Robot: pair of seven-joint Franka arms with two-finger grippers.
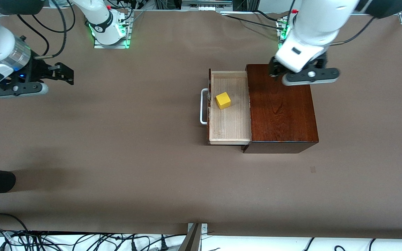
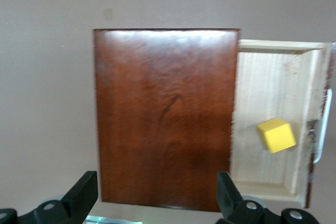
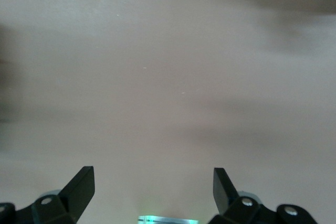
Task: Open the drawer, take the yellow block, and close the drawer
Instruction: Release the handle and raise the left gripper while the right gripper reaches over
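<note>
The yellow block (image 1: pixel 223 100) lies inside the drawer (image 1: pixel 229 132), resting on the pale wood floor of the tray, in the half of the tray farther from the front camera and close to the dark front panel. No gripper touches the block. The drawer stands pulled out of the mahogany box (image 1: pixel 281 108) toward the right arm's end of the tabletop (image 1: pixel 117 157). Its white bar handle (image 1: pixel 203 106) projects from the front panel on the side away from the box.

The left gripper (image 1: pixel 277 71) hangs in the air over the box top, above the middle of the edge farthest from the front camera. In the left wrist view its jaws are spread wide with nothing between them, and the box top and the open drawer lie below.

The right gripper (image 1: pixel 63 73) moves over bare tabletop, well apart from the box, at the right arm's end. Its jaws are also spread and hold nothing.
</note>
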